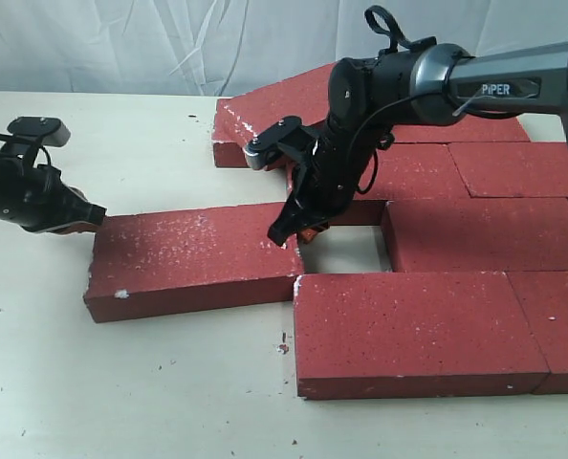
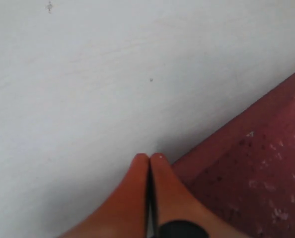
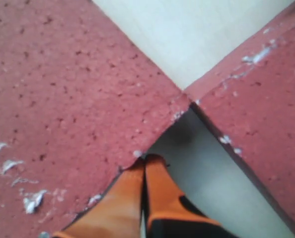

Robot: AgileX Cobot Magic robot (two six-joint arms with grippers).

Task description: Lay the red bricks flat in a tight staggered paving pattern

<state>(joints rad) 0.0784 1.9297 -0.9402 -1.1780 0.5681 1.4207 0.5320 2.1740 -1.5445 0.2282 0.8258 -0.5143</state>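
Note:
Several dark-red bricks lie flat on the pale table (image 1: 150, 382). One loose brick (image 1: 193, 260) sits skewed at the left of the group. A front brick (image 1: 413, 330) and a middle-row brick (image 1: 480, 234) lie to its right, with a bare gap (image 1: 339, 251) between them. My left gripper (image 1: 95, 217) is shut, its orange fingertips (image 2: 150, 158) against the loose brick's left end (image 2: 257, 173). My right gripper (image 1: 286, 232) is shut and empty. Its tips (image 3: 148, 159) touch the loose brick's right end (image 3: 63, 99), near a back brick's corner (image 3: 257, 99).
More bricks (image 1: 284, 105) lie at the back, one tilted at an angle. A white curtain (image 1: 121, 38) hangs behind the table. Bare tabletop spreads at the left and front. Small crumbs (image 1: 282, 347) dot the surface.

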